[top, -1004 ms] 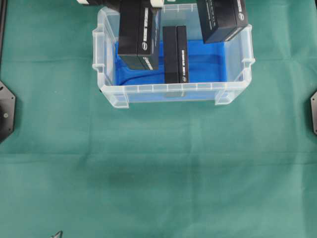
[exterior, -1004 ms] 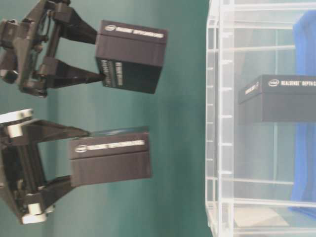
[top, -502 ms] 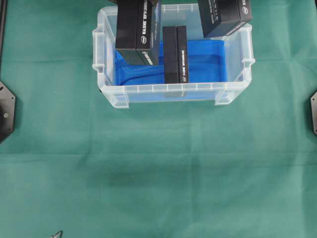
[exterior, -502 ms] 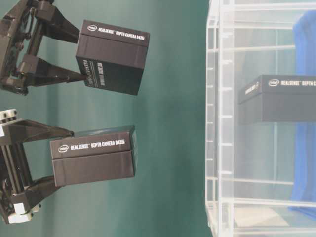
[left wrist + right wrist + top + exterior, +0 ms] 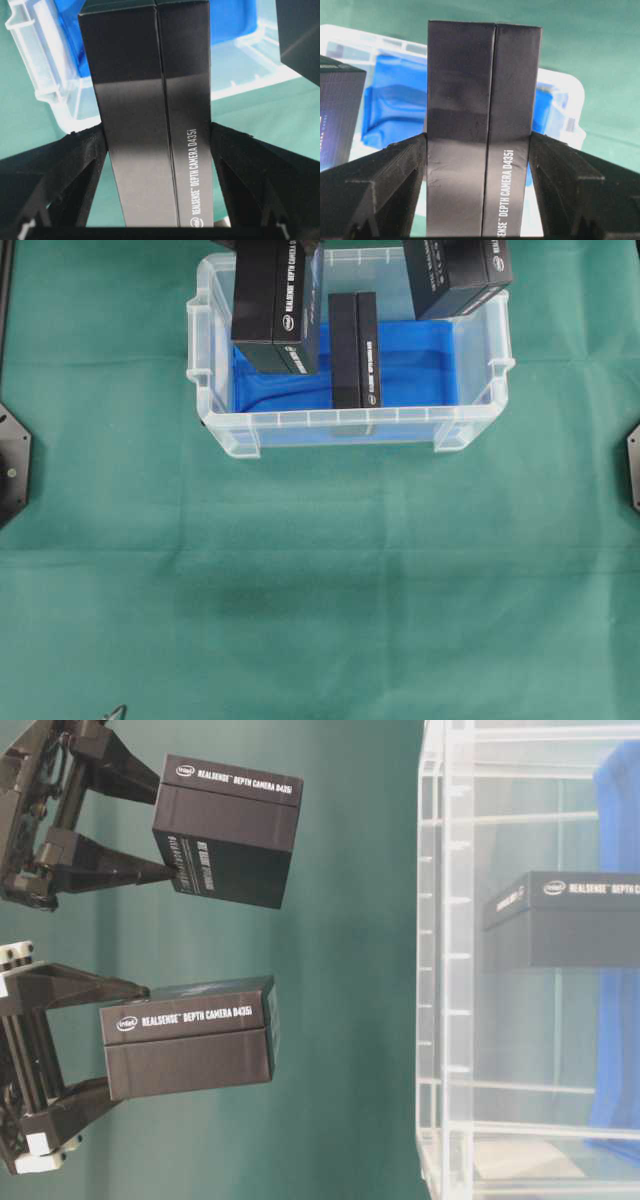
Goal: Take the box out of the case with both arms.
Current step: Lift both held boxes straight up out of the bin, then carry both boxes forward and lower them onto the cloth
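L gripper & R gripper fingers each clamp a black box, both lifted clear above the case; 3rd box left inside.

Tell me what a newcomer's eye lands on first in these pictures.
Two black boxes held in mid-air: the left gripper clamps one box above the case's left half, and the right gripper clamps another box over its far right corner. A third box stands on the blue sheet inside the clear case.
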